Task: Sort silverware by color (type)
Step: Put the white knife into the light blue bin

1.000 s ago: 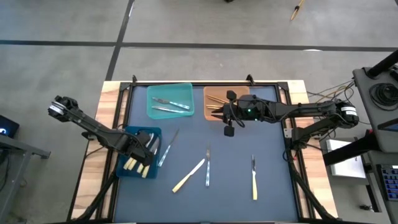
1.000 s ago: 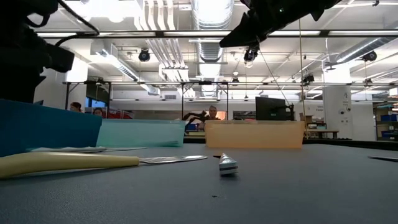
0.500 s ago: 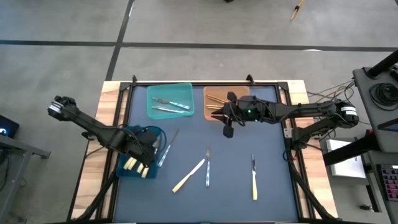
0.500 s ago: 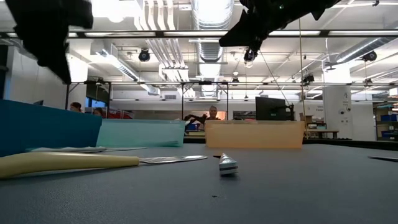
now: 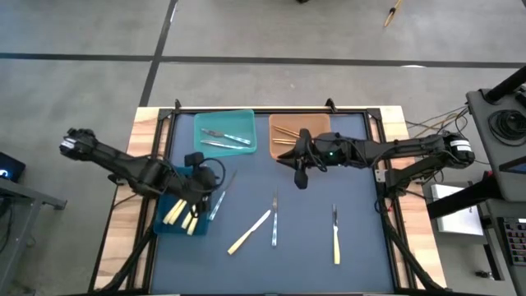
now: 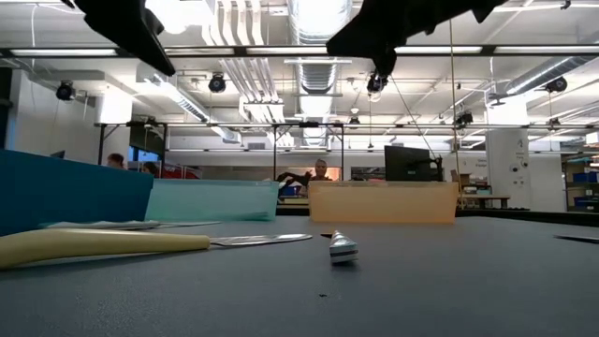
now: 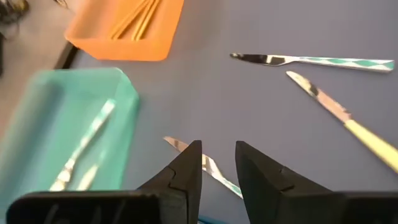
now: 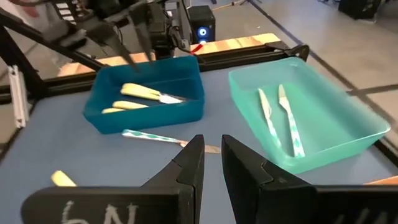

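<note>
change: L gripper has lifted off the blue bin vs a sec ago; now hangs over bin's far right corner, empty. Yellow pcs lie in bin just behind/below it.
meaning: looks like a yellow drop just finished; L arm free for next pick.
L gripper state: fingers slightly apart, nothing between.
R gripper: still hangs at the orange bin's near left corner; fingers narrow gap, holding nothing.
nearest pc to L: teal-handled knife, just right of gripper, beside bin wall.
left on desk: yellow knife, grey knife, yellow fork, all ahead of R gripper, first two nearly touching.
teal bin: two grey pcs in.
room: open desk between arms; bin walls well below L gripper, so clear to swing.
</note>
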Motion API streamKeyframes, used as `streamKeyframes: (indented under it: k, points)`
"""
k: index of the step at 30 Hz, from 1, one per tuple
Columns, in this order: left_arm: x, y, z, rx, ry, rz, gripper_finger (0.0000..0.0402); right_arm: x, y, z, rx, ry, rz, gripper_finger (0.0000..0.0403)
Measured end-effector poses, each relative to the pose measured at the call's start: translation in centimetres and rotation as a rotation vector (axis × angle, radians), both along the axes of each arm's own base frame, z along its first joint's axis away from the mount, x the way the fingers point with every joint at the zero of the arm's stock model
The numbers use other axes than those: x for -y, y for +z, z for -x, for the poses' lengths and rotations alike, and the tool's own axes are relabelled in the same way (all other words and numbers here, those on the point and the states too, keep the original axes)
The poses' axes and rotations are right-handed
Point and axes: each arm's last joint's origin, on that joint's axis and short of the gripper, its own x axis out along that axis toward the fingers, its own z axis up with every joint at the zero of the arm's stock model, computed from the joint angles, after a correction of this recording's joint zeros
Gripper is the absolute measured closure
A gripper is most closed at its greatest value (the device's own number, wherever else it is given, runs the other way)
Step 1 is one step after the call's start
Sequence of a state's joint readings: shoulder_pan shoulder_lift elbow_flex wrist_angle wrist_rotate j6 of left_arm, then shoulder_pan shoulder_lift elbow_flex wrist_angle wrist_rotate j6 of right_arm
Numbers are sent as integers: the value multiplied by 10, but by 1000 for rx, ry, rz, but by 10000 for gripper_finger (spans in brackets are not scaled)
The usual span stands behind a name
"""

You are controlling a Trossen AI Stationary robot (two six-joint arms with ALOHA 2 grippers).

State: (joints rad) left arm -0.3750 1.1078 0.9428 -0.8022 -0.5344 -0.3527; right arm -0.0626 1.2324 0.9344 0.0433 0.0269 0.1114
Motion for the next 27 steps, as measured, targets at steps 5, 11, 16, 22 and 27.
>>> streamKeyframes:
  k: [5, 11, 16, 22, 27]
  points:
    - [-13, 0, -1, -8, -47, -82, 325, -7, 0, 0, 6, -1, -73, 355]
    - [-27, 3, -5, 34, -154, -110, 325, -16, -5, -7, 9, -3, -161, 355]
    - [-35, 0, -9, 133, -289, -98, 325, -21, -11, -20, -35, -7, -207, 355]
    - [-47, -13, -2, 193, -303, -96, 325, -21, -14, -38, -143, -53, -285, 355]
    - [-53, -17, 9, 276, -272, -99, 325, -23, -15, -51, -281, -123, -379, 355]
